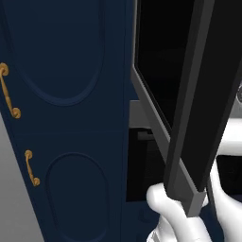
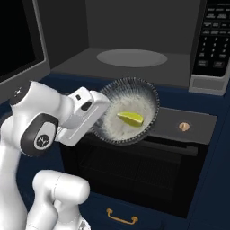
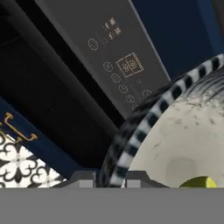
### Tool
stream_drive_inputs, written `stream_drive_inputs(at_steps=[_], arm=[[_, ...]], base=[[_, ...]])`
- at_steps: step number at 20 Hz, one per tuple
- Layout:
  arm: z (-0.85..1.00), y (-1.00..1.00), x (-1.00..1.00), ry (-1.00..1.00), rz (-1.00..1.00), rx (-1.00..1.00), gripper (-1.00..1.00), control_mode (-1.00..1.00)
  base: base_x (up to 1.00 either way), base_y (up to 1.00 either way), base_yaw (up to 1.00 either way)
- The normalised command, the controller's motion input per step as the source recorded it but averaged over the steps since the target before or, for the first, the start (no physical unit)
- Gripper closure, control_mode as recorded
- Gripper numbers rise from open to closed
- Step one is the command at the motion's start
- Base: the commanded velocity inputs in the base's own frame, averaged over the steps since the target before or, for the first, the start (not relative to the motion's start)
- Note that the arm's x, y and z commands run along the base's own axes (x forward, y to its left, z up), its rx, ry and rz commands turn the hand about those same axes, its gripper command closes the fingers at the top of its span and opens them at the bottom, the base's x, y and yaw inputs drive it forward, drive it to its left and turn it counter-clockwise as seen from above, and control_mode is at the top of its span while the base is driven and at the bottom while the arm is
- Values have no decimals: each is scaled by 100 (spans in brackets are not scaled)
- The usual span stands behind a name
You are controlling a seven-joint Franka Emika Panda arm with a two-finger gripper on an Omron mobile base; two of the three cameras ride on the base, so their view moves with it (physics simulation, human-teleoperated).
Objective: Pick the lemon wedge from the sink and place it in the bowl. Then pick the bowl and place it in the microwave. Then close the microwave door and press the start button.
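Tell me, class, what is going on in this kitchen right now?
A white robot arm holds the bowl by its rim, the gripper shut on its left edge. The lemon wedge lies inside the bowl. The bowl hangs tilted in front of the microwave, above the oven below. The microwave door stands open, and the bowl is not yet inside.
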Motion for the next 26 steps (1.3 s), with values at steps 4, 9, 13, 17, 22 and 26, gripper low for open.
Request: stream_drive_inputs(at_steps=[4, 9, 13, 17, 22, 26], arm=[[85, 8, 0, -3, 23, -18, 100, -100], [54, 0, 10, -9, 22, -17, 100, -100], [10, 19, 42, -2, 20, -12, 100, -100], [-11, -4, 13, 0, 7, 0, 100, -100], [29, -10, 3, -3, 22, -2, 100, -100], [69, -7, 30, -3, 23, -11, 100, -100]], base=[[0, 0, 0], [0, 0, 0], [0, 0, 0], [0, 0, 0], [0, 0, 0], [0, 0, 0]])
